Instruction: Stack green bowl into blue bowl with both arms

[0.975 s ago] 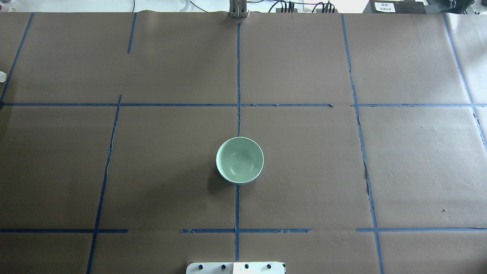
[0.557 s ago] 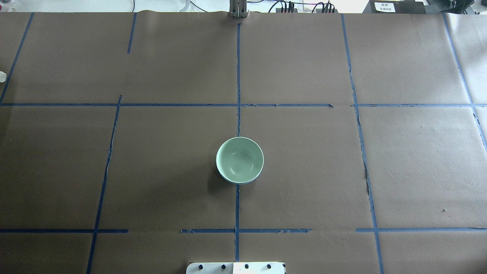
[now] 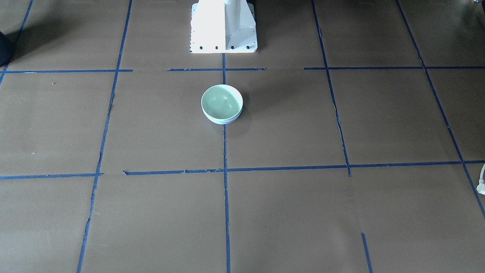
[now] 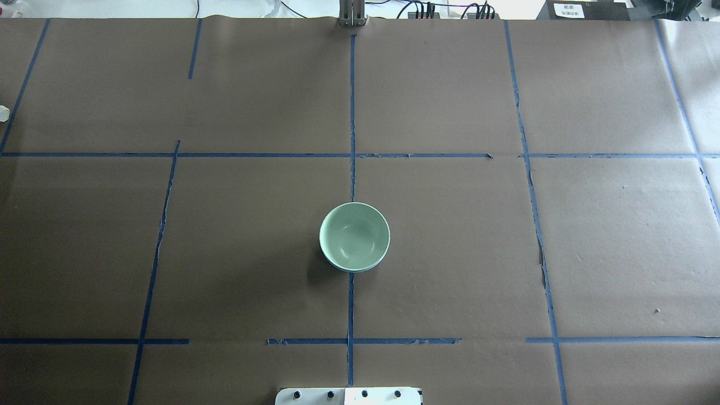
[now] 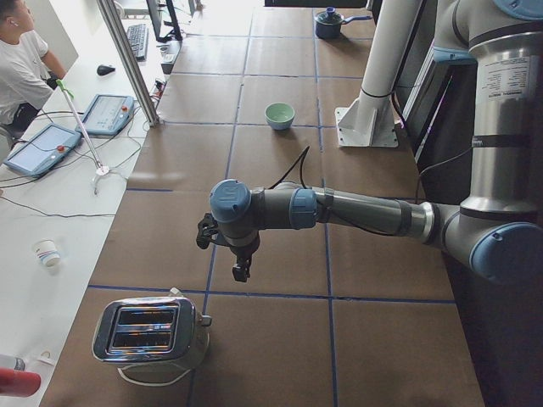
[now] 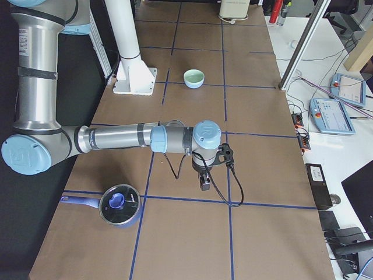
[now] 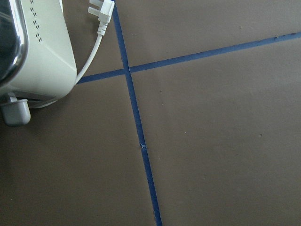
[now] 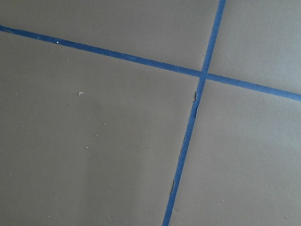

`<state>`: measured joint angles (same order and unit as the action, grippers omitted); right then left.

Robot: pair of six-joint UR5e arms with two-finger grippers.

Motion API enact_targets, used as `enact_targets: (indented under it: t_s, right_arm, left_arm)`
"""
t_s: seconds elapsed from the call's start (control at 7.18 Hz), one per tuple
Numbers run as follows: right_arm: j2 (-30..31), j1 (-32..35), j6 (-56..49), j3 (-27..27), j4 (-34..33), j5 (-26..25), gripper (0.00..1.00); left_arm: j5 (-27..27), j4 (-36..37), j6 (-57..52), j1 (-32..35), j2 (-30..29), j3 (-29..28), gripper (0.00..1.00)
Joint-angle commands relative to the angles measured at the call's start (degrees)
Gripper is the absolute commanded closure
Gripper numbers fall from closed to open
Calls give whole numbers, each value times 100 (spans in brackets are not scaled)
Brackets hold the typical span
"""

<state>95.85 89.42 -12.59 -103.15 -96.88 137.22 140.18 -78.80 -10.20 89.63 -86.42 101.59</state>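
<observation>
The green bowl (image 4: 354,235) sits nested inside the blue bowl (image 4: 340,268), of which only a thin rim shows beneath it, at the table's middle on the centre tape line. The pair also shows in the front view, green bowl (image 3: 221,101) in blue bowl (image 3: 224,122), and small in the side views (image 5: 279,114) (image 6: 194,77). My left gripper (image 5: 241,270) hangs over the table's left end, far from the bowls. My right gripper (image 6: 205,182) hangs over the right end. Both show only in side views; I cannot tell whether they are open or shut.
A silver toaster (image 5: 151,332) with a white cord stands near my left gripper and shows in the left wrist view (image 7: 28,47). A blue lidded pot (image 6: 118,205) lies near my right arm. The white pedestal (image 3: 223,28) stands on my side of the bowls. An operator (image 5: 19,59) sits beside the table.
</observation>
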Motion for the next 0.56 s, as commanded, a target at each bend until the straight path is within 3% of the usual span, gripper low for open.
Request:
enact_targets:
  t_s: [0.0,0.42]
  right_arm:
    - [222,-4,19,-108,37,33,0]
    - [162,-126,37,5,55,-2,0]
  left_arm:
    - [36,40,115,2,20,-69,0]
    - [-77,-13,88,2,20,44,0]
